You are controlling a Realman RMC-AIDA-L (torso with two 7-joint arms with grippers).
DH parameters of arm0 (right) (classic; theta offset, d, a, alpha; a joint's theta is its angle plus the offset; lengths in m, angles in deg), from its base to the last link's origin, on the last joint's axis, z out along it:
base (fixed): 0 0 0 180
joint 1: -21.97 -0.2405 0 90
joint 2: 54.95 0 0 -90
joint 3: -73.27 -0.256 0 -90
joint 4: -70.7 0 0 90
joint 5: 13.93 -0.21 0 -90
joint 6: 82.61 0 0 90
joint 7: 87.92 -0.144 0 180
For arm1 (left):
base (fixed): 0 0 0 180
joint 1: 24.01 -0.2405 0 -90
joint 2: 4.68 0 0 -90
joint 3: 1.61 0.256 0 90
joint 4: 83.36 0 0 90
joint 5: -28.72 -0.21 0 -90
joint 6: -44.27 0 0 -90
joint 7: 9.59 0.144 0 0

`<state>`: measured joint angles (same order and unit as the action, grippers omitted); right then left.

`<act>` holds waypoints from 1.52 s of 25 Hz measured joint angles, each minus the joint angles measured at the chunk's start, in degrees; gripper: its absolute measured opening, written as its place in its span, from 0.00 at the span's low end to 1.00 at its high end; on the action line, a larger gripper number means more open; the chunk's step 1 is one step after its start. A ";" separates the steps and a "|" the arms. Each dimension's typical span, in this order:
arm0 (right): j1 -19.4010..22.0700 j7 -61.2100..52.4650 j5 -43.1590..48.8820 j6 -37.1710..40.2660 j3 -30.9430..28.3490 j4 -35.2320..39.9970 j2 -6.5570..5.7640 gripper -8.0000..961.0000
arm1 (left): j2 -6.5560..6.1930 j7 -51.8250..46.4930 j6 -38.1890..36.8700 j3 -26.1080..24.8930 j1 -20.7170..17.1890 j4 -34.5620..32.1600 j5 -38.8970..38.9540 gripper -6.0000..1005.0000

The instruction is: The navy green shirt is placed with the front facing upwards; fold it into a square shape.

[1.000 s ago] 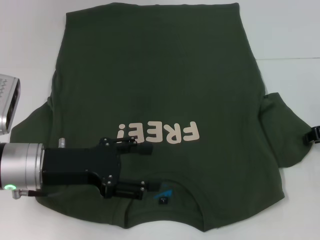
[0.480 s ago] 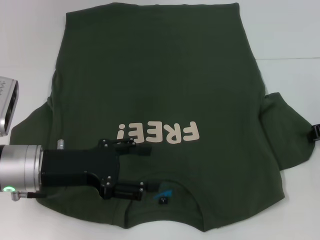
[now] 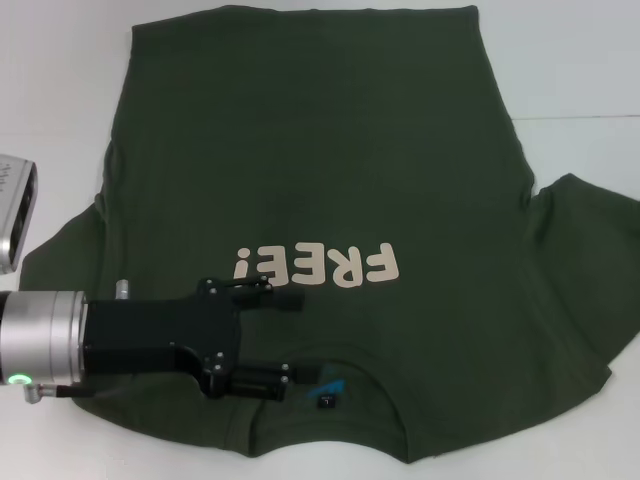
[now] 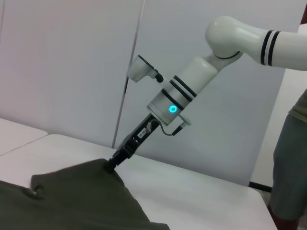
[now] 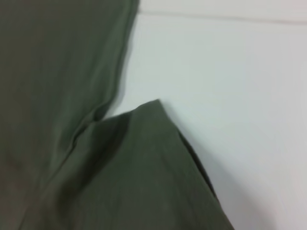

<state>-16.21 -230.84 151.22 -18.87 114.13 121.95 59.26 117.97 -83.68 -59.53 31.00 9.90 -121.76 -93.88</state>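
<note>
The navy green shirt (image 3: 320, 170) lies flat on the white table (image 3: 60, 90), its cream "FREE!" lettering (image 3: 318, 266) facing up and its collar (image 3: 335, 385) nearest me. My left gripper (image 3: 283, 338) hovers open over the chest, just left of the collar. The right gripper is outside the head view. The left wrist view shows it as the right gripper (image 4: 115, 160), shut on the tip of the shirt's sleeve (image 4: 86, 179) and holding that tip slightly off the table. In the right wrist view the sleeve (image 5: 139, 167) lies spread beside the shirt's body (image 5: 57, 62).
My left arm's grey wrist camera shows at the head view's left edge. A person (image 4: 290, 167) stands at the far side of the table in the left wrist view. A seam line (image 3: 580, 117) crosses the table at the right.
The right sleeve, lying near the shirt's side before, is now drawn out toward the right edge. The right gripper has left the head view. My left gripper has barely moved.
</note>
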 joint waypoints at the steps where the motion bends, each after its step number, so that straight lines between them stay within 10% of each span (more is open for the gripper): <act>1: 0.01 0.06 0.00 -0.70 0.07 0.00 -0.01 0.05 | 0.07 0.00 0.00 -0.01 0.00 0.00 0.00 0.87; 17: -3.17 4.62 -12.16 7.15 0.70 2.53 1.12 0.05 | 0.31 -0.40 0.69 -0.01 0.18 0.00 -0.01 0.87; 29: -5.83 6.93 -18.16 7.42 7.28 2.95 5.11 0.05 | 0.21 -0.45 1.36 -0.10 0.59 -0.08 -0.01 0.87; 38: -7.31 6.11 -18.25 4.41 10.12 0.90 5.50 0.05 | 0.20 -0.28 1.36 -0.10 0.52 -0.13 -0.01 0.87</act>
<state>-23.53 -224.73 132.97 -14.46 124.25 122.85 64.76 118.17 -83.96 -58.17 30.90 10.42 -121.89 -93.89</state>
